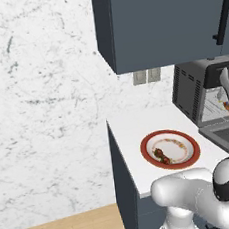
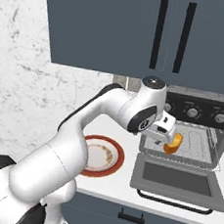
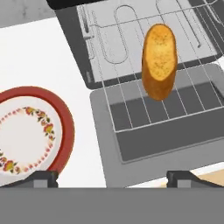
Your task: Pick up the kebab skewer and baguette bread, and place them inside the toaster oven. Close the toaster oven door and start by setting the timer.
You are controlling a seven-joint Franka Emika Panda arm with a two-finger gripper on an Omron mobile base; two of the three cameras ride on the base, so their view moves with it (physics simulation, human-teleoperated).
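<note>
Nearest the base, the plate (image 1: 192, 151) sits on the white counter (image 1: 128, 130) with the kebab skewer (image 1: 161, 154) lying on its left part, not yet moved. Just beyond, the toaster oven door (image 2: 177, 180) lies dropped flat, and above it the gripper (image 3: 112, 177) hangs with its jaws spread wide and nothing between them. The baguette bread (image 3: 159, 60) lies on the front of the wire rack (image 3: 131, 87), its near end reaching toward the rack's front edge over the door (it looks released, and I can't tell how squarely it rests on the wires). The risk, as I judge it, is that the loaf sits too far forward in the toaster oven (image 2: 194, 138): the door could catch it on closing, or it could roll off. A careless withdrawal could also nudge it.
</note>
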